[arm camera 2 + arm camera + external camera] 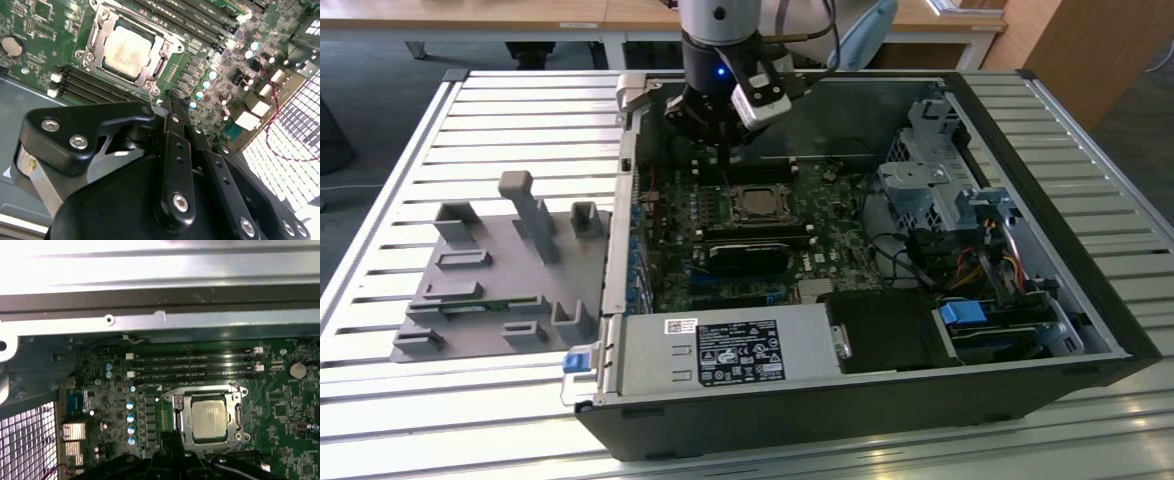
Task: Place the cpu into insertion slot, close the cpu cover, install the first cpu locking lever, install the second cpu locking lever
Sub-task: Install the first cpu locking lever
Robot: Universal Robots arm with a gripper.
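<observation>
- cpu (122, 50) sits under the lowered cpu cover (96, 42); probably light, stiff, fragile, best gripped by its edges
- End effector (170, 107) closed, nothing seen held, just beside the cover

You have the cpu (127, 50) lying flat in the insertion slot (159, 64). Its pale metal top shows through the window of the cpu cover (96, 39), which lies down around it. Black memory slots (87, 85) run between that socket and the end effector (170, 107), whose black tip hangs near the socket's corner. Blue-topped capacitors (212, 75) stand in a row on the green motherboard (45, 30) beside the tip. A coin battery (11, 46) sits well apart, and a red wire (272, 125) loops by a white perforated panel (295, 135).
</observation>
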